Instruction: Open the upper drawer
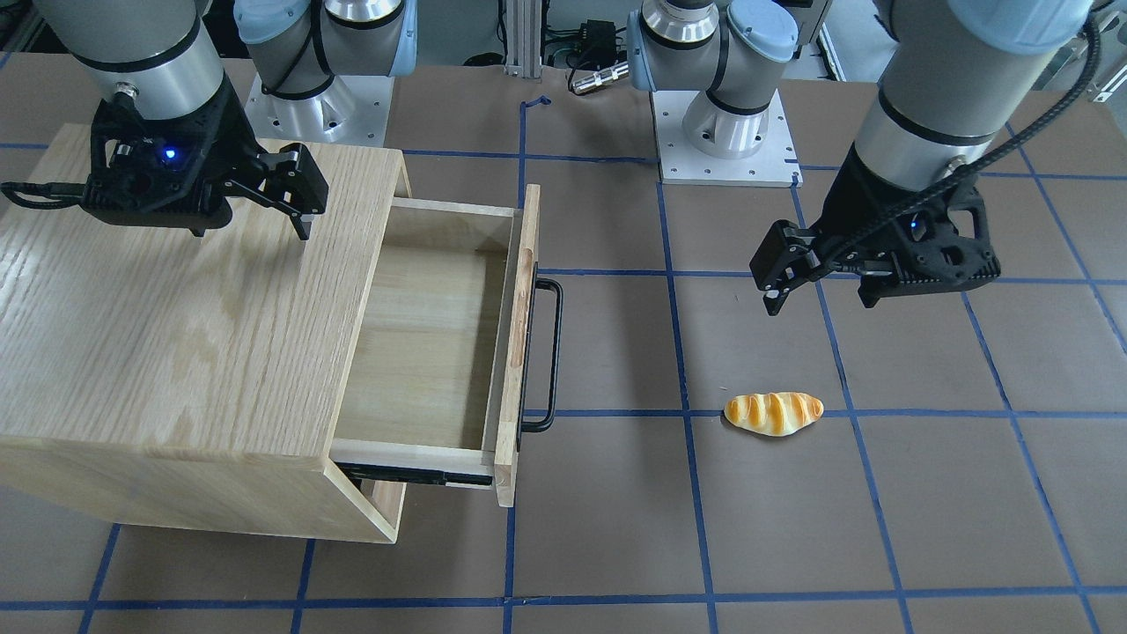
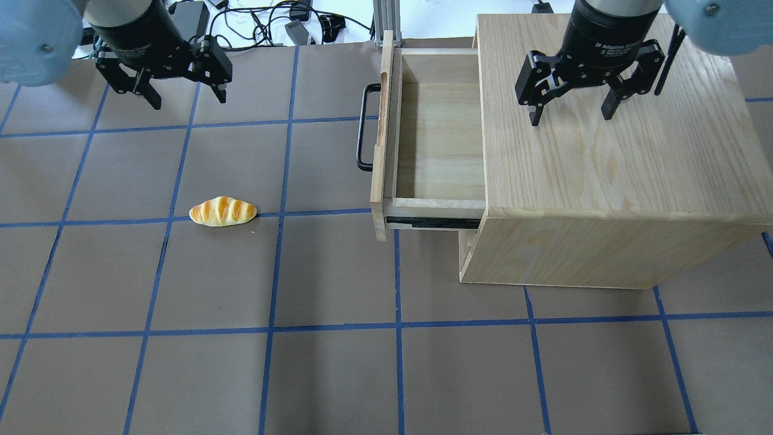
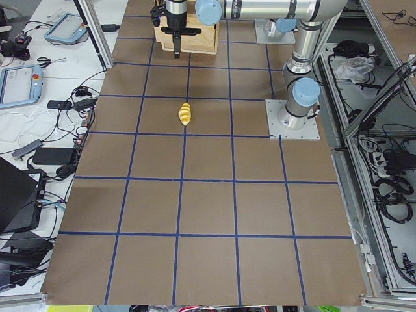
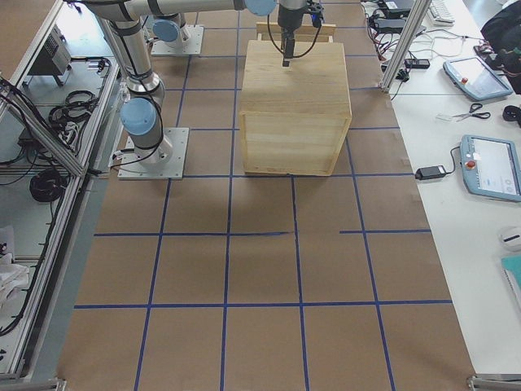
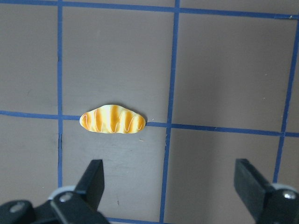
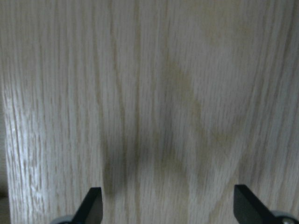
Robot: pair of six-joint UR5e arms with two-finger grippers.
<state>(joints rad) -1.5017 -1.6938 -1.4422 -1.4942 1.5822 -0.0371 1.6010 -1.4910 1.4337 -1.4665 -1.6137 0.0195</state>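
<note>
The upper drawer (image 2: 438, 142) stands pulled out of the oak cabinet (image 2: 604, 157), and its inside is empty. Its flat front panel (image 2: 380, 139) carries a long black bar handle (image 2: 361, 128). It also shows in the front-facing view (image 1: 431, 343) with its handle (image 1: 553, 352). My right gripper (image 2: 570, 118) hangs open and empty above the cabinet top, apart from the drawer; the right wrist view (image 6: 168, 200) shows only oak grain below it. My left gripper (image 2: 189, 99) is open and empty above the table, far left of the handle.
A toy bread roll (image 2: 223, 211) lies on the brown table left of the drawer, below and ahead of my left gripper (image 5: 170, 182); it shows in the left wrist view (image 5: 112, 119). Blue tape lines grid the table. Cables lie beyond the far edge.
</note>
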